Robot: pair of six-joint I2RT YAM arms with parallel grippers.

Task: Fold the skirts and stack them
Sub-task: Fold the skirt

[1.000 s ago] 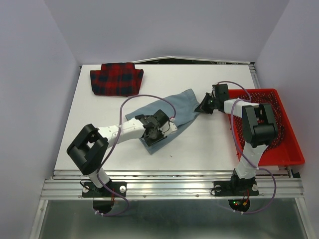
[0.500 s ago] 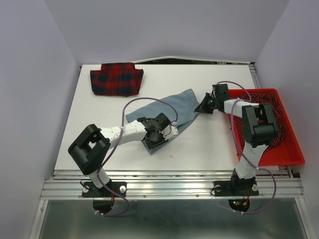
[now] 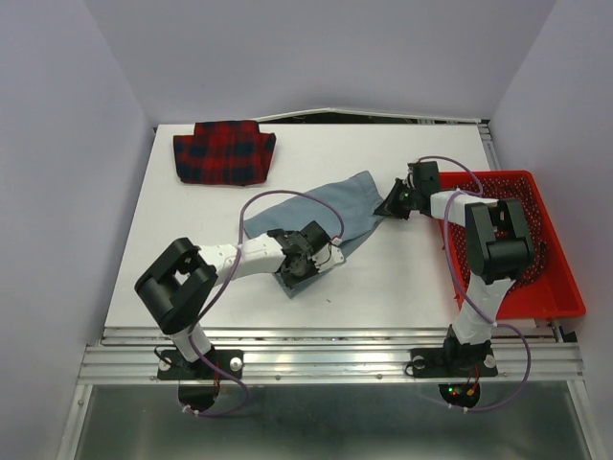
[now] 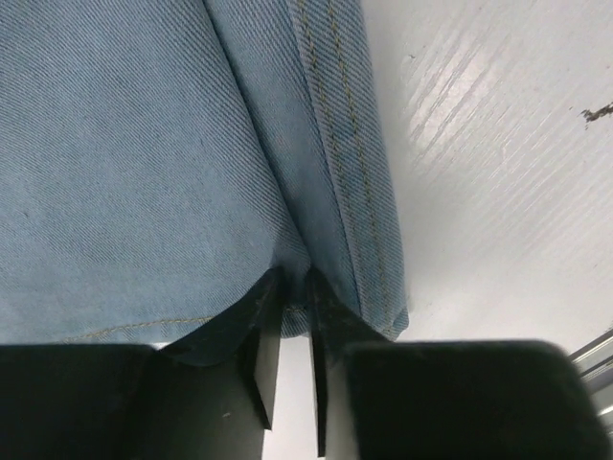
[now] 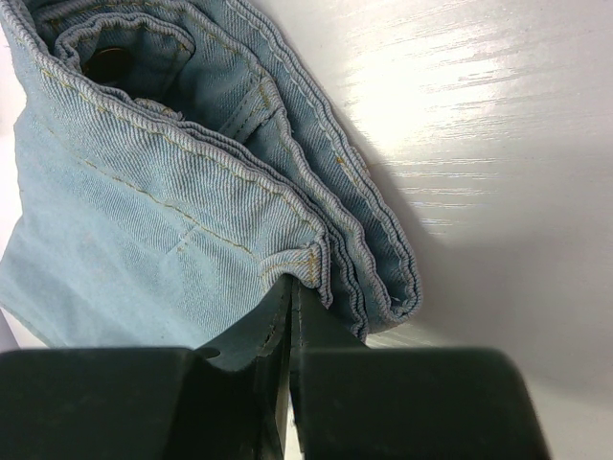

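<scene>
The light blue-grey denim skirt [image 3: 337, 206] lies stretched slantwise across the middle of the table. My left gripper [image 3: 296, 268] sits at its near-left hem; in the left wrist view the jaws [image 4: 295, 287] stand narrow, with the hem edge [image 4: 292, 273] pinched between the tips. Over by the basket, my right gripper [image 3: 392, 205] is shut on the skirt's waistband, whose bunched layers [image 5: 316, 240] fold over its tips [image 5: 290, 287]. The red-and-navy plaid skirt [image 3: 223, 151] lies folded at the far left of the table, apart from both arms.
A red plastic basket [image 3: 560, 287] stands at the table's right edge, beside the right arm. White table [image 3: 192, 249] shows on the left, between the plaid skirt and the left arm. The table's near edge meets a metal rail [image 3: 326, 350].
My left gripper has slid a little toward the near edge along the denim hem, and its jaws have narrowed onto the cloth. The right arm has not moved.
</scene>
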